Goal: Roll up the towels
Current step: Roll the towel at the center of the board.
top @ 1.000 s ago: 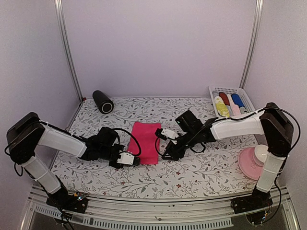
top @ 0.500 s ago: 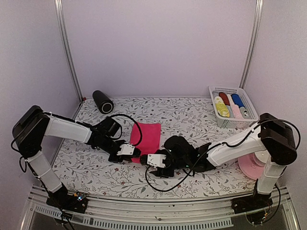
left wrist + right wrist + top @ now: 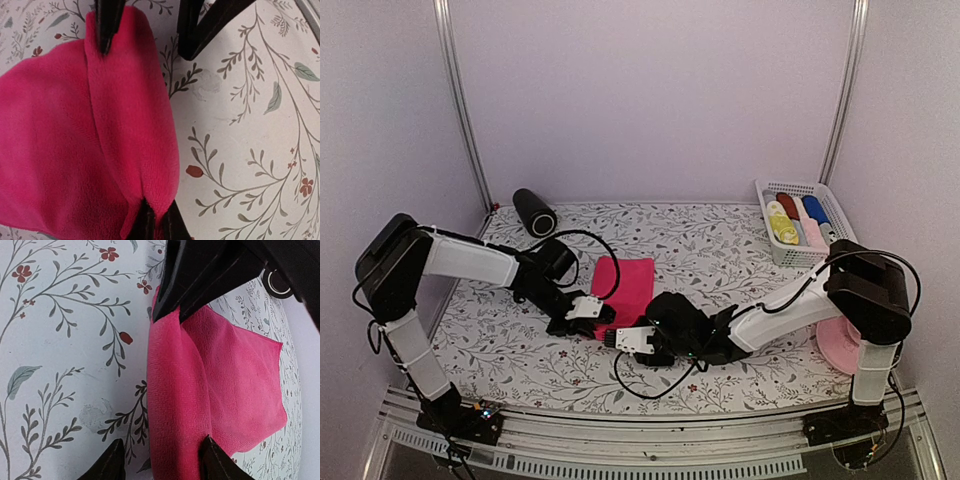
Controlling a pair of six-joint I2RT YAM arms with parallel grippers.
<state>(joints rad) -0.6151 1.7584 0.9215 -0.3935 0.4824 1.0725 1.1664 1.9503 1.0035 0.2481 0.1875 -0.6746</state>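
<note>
Top external view puts the work at the near edge of the hot pink towel (image 3: pixel 625 285), which lies mid-table with its flat part stretching away to the far side. Along that near edge a narrow fold is turned over, its long axis running left to right between the two arms. The left end effector (image 3: pixel 588 312) is clamped tight on the left end of the fold, cloth pinched between its fingertips. The right end effector (image 3: pixel 625 338) sits at the right end, slightly nearer, its jaws about half apart and straddling the fold without gripping it: one finger is against the cloth, the other over bare table (image 3: pixel 720 260). With the fold already between the right fingers, closing there would, I judge, give both arms a hold for rolling toward the far edge. No other object lies on the cloth ahead. A pink plate (image 3: pixel 835 350) with a white bowl (image 3: pixel 865 318) stands near right, well apart. Farther off, a black cylinder (image 3: pixel 533 212) lies far left, and a white basket (image 3: pixel 790 185) of rolled towels (image 3: pixel 785 222) stands far right.
</note>
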